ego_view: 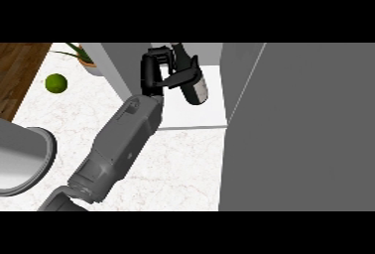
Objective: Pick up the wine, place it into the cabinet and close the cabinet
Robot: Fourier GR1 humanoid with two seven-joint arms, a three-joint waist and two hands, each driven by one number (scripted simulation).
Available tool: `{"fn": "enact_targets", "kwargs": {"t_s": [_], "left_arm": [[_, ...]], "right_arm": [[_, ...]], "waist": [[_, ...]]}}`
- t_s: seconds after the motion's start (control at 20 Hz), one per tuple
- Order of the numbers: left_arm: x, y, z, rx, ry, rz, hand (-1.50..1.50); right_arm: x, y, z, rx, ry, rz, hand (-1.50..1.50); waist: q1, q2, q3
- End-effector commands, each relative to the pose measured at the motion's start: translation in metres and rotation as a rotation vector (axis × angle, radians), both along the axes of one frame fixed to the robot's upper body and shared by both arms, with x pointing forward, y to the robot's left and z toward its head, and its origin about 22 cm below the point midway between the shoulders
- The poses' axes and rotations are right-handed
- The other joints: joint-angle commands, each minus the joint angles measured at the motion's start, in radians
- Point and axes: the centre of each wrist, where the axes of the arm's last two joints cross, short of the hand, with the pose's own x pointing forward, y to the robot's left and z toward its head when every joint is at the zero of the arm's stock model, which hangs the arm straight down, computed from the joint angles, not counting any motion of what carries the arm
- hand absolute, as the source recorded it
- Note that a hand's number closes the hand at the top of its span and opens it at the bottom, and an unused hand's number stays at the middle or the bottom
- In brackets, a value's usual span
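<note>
Currently the open cabinet door (307, 129) is the largest item, a plain grey panel filling the right side of the head view from top to bottom. Next is the white marbled counter (183, 168), which runs from the left of the view to the door's edge. One grey forearm (121, 144) crosses it on a diagonal from the lower left up to the cabinet (117, 62). A grey round vessel (26, 158), cut off by the left edge, sits on the counter beside that forearm; its type cannot be told. The cabinet opening shows a white shelf floor (198, 113) between a grey left wall and the door. A brown wooden strip (18, 69) borders the counter at the upper left. Cabinet contents: the wine (196, 90), a dark bottle tilted with its neck toward the back, lies within the opening above the shelf floor; whether it touches the floor cannot be told. The left hand (152, 69) has its fingers curled round the bottle, thumb across the body. The pale label (201, 85) shows no readable writing. Behind the cabinet's left wall stands a potted plant (86, 59), green leaves in a small pot. A lime (56, 83) rests on the counter near it, apart from everything else.
</note>
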Motion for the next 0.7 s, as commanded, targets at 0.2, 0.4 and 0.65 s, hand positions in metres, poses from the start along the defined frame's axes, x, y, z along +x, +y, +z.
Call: {"fn": "enact_targets", "kwargs": {"t_s": [0.2, 0.4, 0.65], "left_arm": [[0.011, 0.002, 0.003, -0.070, 0.035, 0.016, 1.50], [0.012, 0.016, -0.004, -0.169, 0.072, 0.038, 1.50], [0.015, 0.006, 0.002, -0.194, 0.083, 0.032, 1.50]], "right_arm": [[-0.019, 0.003, 0.016, 0.051, -0.043, 0.043, -1.50], [-0.017, -0.004, 0.006, 0.038, -0.032, 0.059, -1.50], [-0.010, -0.002, 0.002, 0.030, -0.042, 0.053, -1.50]], "waist": [[-0.009, 0.004, -0.001], [-0.006, 0.005, 0.000], [-0.012, 0.008, 0.000]]}}
